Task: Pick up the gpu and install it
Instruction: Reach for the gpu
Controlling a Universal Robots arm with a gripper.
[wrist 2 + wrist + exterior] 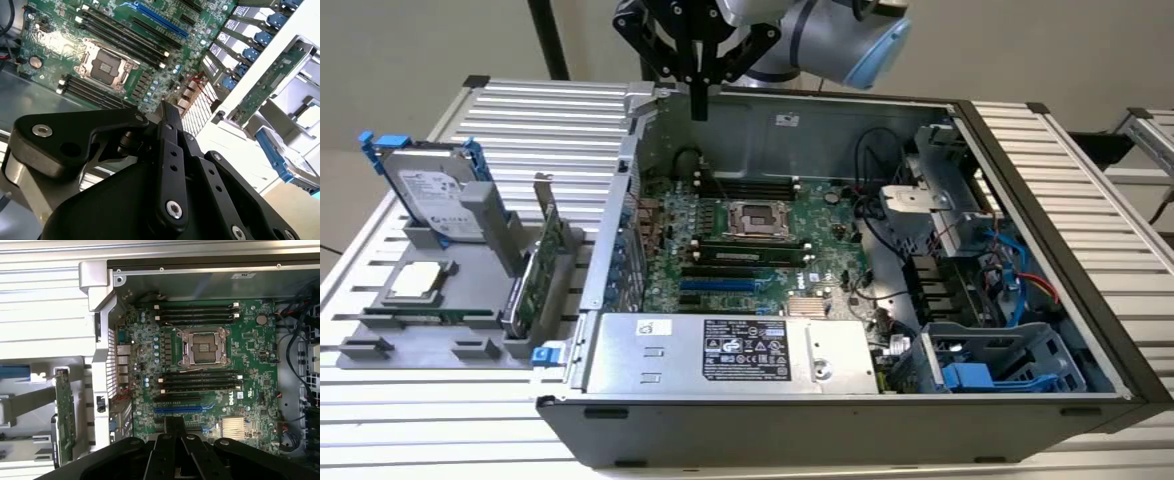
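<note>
Ribbed aluminium bench top (400, 420), plain pale wall behind.

On the bench: open black tower computer case (854, 435), side panel off. Inside, lying flat: green motherboard (774, 250) with square metal processor socket (754, 218), long blue expansion slot (720, 285), and silver boxed power supply (720, 355) along the near edge of the case.

Tool: black two-finger gripper (700, 108) on a grey robot arm (841, 35).
- Position in the exterior view: above the far wall of the case, toward the corner at the exterior view's left.
- Claw state: fingers closed against each other, nothing between them.
- In both wrist views: black linkages and closed fingertips (165, 112) (175, 422) in the foreground, motherboard beyond.

Task item: flat rectangular green-board gpu (531, 285) with silver metal end bracket.
- Location: outside the case, standing on edge in a grey plastic parts holder (474, 265) at the exterior view's left.
- Relation to the case: just beside its outer wall.
- Relation to the tool: well apart, not touched, not yet installed.
- Also visible on edge beside the case wall in the first wrist view (65, 415) and the second wrist view (265, 85).

Other contents of the holder:
- Silver hard drive in a blue frame (434, 190), upright, on the side of the gpu away from the case.
- Small square silver chip (420, 283), lying flat below the hard drive.
</note>
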